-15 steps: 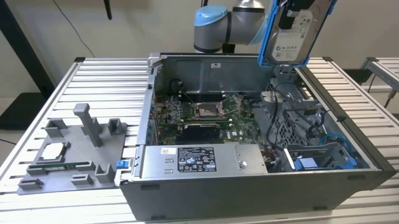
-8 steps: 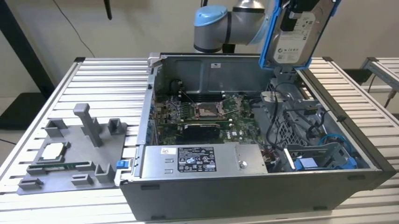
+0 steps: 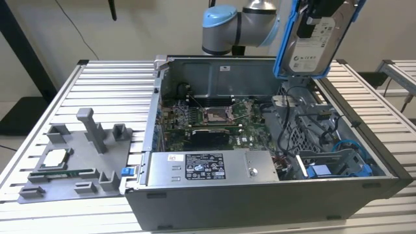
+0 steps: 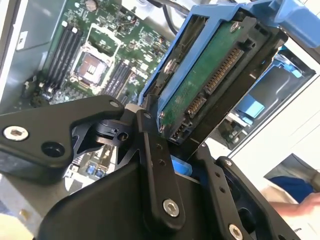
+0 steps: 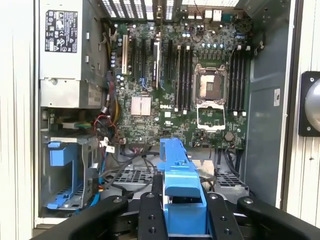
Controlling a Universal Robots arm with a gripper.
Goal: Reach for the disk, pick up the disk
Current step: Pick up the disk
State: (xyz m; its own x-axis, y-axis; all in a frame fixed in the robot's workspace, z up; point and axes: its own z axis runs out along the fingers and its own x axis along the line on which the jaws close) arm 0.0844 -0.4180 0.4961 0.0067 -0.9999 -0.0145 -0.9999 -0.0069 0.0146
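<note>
The disk (image 3: 312,41) hangs in the air above the back corner of the open computer case (image 3: 260,204), toward the exterior view's right; it is lifted well clear of the parts below, with its long axis close to upright and only slightly tilted. The gripper (image 4: 167,137) grasps it from the upper end, so the drive extends straight down from the tool toward the case; there is only one arm (image 3: 237,24) here, and it already has the load. In the second wrist view the black fingers (image 4: 152,165) are closed against the blue frame (image 4: 165,75) on either side (pressed firmly enough, I judge, to carry the weight); in the first wrist view the same frame (image 5: 181,185) sits between the finger links, with the motherboard (image 5: 175,85) far beneath.

The drive itself is a flat silver rectangle with a white printed label facing the exterior camera and a blue plastic frame running round its edges; its other face shows a green circuit board (image 4: 200,80) and a row of connector pins at one end. The empty blue drive bay (image 3: 338,165) lies low in the case at the exterior view's right; the power supply (image 3: 208,168) sits along the front wall.
</note>
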